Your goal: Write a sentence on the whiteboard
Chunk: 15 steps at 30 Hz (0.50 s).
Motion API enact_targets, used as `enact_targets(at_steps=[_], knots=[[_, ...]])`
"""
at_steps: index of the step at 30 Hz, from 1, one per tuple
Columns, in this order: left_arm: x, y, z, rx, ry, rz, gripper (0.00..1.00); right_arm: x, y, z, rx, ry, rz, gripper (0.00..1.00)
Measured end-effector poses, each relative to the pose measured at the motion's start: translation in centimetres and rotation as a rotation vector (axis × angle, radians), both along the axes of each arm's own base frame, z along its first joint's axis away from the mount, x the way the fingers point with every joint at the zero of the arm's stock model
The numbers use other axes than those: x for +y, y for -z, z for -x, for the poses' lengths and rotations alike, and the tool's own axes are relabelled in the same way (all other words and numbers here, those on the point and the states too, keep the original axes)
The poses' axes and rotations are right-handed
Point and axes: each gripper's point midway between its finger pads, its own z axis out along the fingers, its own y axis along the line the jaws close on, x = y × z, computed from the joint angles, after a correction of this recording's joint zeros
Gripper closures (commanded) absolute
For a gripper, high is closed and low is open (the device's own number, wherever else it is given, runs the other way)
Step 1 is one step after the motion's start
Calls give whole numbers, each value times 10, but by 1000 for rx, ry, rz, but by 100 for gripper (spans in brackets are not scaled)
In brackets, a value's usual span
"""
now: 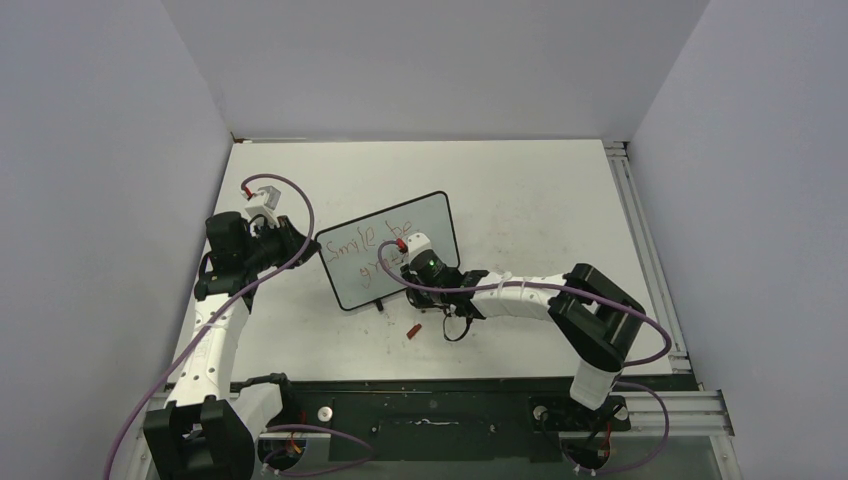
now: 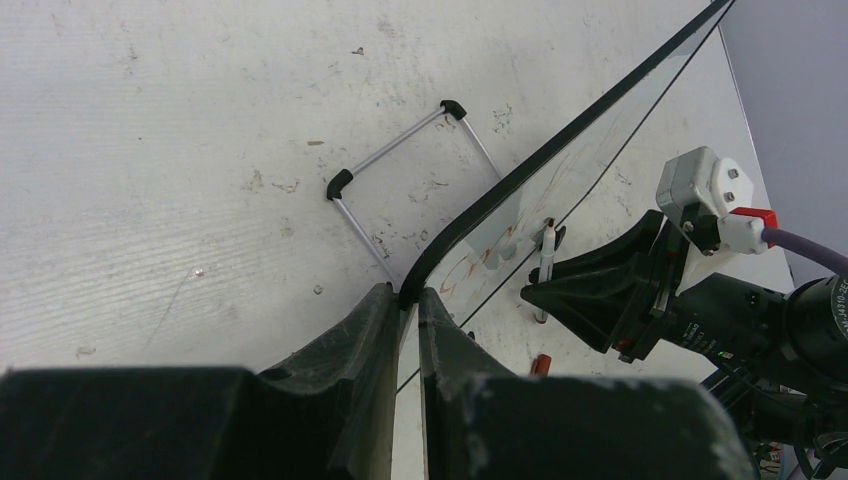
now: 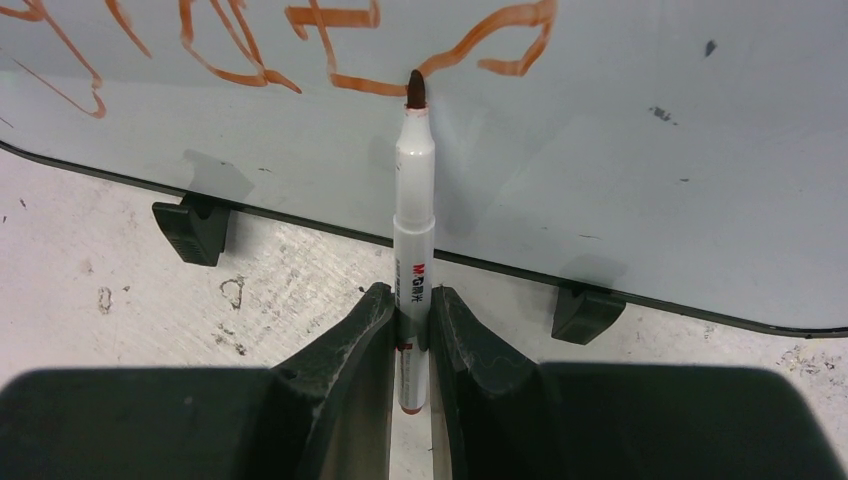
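Touching sentence [image 3: 345, 82], marker [image 3: 413, 215] sits between right fingers [image 3: 360, 340]; left fingers [image 2: 360, 340] pinch whiteboard [image 2: 600, 150].

You see a whiteboard [image 3: 620, 150] with a pale, grey-blue glossy face and a thin black frame. The sentence [image 3: 505, 68] across it is orange-red. Under the whiteboard's lower edge its feet [image 3: 190, 232] are black. The marker [image 3: 413, 230] against the whiteboard is white with a dark reddish-brown tip. The table [image 3: 110, 300] beneath the whiteboard is white, speckled with dark scuffs, and the cap [image 1: 414, 329] near the whiteboard is red.
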Motion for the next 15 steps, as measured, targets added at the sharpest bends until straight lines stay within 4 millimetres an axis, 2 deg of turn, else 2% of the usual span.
enact_targets(at_steps=[15], knots=[[0, 0, 0, 0, 0, 0, 90, -2, 0, -2, 11, 30, -12, 95]])
